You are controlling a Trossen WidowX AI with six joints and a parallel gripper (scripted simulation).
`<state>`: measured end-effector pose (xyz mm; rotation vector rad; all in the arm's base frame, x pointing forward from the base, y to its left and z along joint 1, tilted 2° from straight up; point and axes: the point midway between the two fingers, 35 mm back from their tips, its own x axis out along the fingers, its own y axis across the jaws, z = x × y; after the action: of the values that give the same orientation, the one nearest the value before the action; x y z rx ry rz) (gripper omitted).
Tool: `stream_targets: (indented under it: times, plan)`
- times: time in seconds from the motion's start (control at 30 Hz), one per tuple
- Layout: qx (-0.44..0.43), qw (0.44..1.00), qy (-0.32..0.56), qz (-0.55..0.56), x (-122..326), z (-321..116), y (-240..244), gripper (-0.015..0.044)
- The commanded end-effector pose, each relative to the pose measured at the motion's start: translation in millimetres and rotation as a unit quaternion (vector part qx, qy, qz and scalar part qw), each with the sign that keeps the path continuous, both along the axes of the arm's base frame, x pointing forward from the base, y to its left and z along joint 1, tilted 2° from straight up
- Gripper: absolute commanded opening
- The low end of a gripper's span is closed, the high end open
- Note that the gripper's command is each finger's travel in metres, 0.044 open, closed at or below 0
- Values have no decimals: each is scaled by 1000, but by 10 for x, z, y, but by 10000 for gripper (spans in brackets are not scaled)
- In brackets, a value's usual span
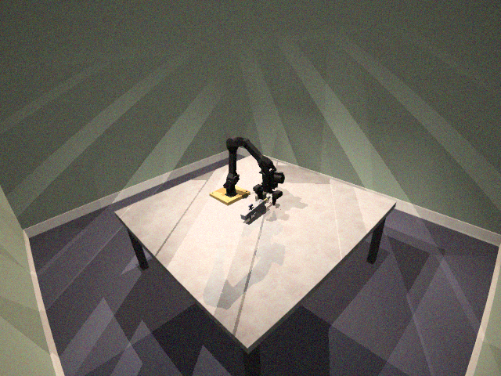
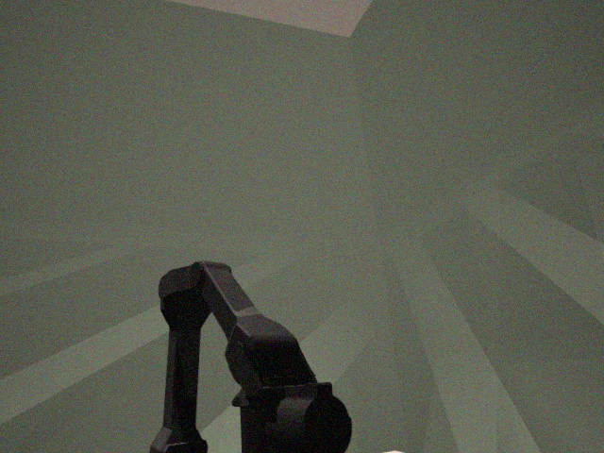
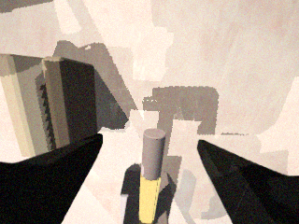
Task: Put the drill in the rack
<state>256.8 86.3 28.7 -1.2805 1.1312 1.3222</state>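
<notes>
The drill (image 3: 153, 156) shows in the wrist view as a grey round rod with a yellow section below it, in front of a dark part at the bottom. My gripper (image 3: 150, 141) (image 1: 268, 197) is open, one black finger on each side of the drill, with gaps on both sides. A block with two upright parallel walls (image 3: 80, 98), seemingly the rack, stands to the left in the wrist view. In the top view a long dark grey block (image 1: 254, 211) lies just in front of the gripper. I cannot make out the key for certain.
The arm stands on a yellow base plate (image 1: 220, 196) on the pale table (image 1: 282, 251). The walled block is close to the left finger in the wrist view. Shadows cross the table top. The exterior view shows only the upper arm and the walls.
</notes>
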Motion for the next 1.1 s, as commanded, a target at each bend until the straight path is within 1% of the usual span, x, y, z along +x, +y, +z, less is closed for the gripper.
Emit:
stream_targets:
  times: [0.0, 0.53, 0.63, 1.07]
  plan:
    - [1, 1000, 1, 2, -4, -18, -21, 440]
    - [0, 1000, 0, 0, 1, -2, -5, 20]
    - [0, 1000, 0, 0, 1, -2, -5, 0]
    - [1, 1000, 1, 2, -9, 25, -8, 0]
